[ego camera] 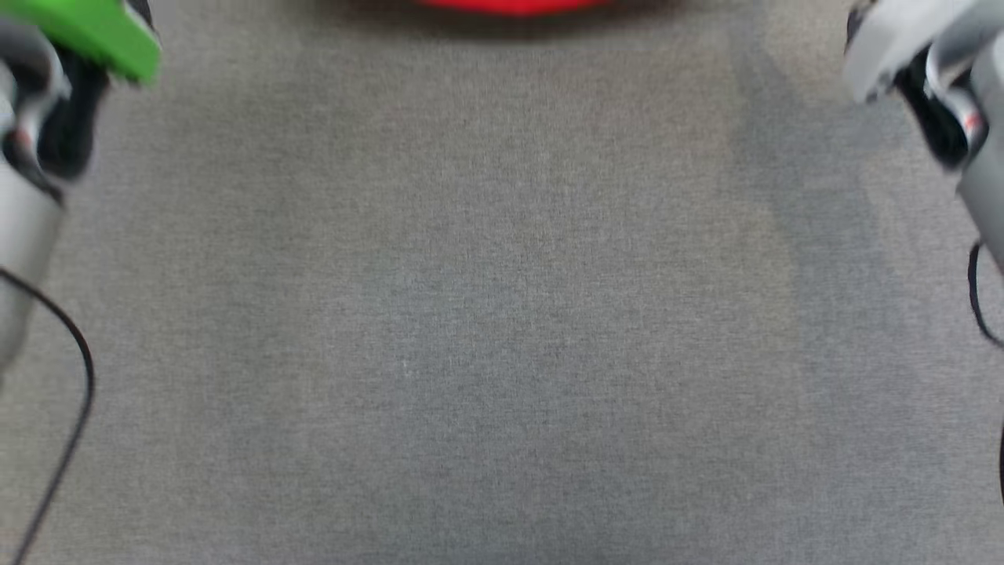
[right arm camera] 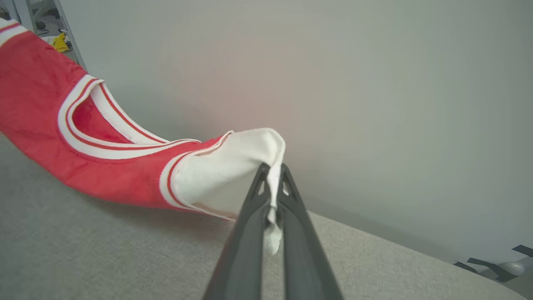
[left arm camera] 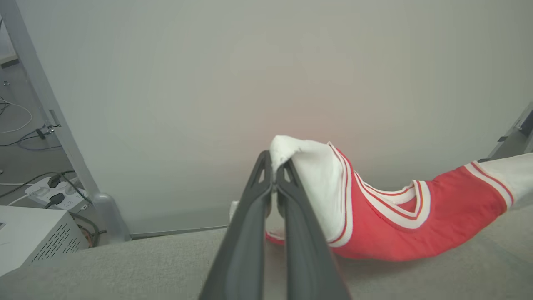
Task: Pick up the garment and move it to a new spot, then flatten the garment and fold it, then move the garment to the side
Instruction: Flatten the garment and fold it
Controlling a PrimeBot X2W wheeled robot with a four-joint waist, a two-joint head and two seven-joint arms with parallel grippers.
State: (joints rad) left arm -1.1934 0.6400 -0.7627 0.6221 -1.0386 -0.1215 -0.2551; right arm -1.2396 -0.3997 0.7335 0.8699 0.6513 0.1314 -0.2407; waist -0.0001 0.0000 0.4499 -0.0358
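garment clamped at each white sleeve by left gripper and right gripper; lower body cut off

Grey fabric surface — pale wall behind, power strip on floor.

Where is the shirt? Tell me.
The shirt hangs between the left gripper and right gripper, a sleeve in each, by the far table edge; top centre in head view.
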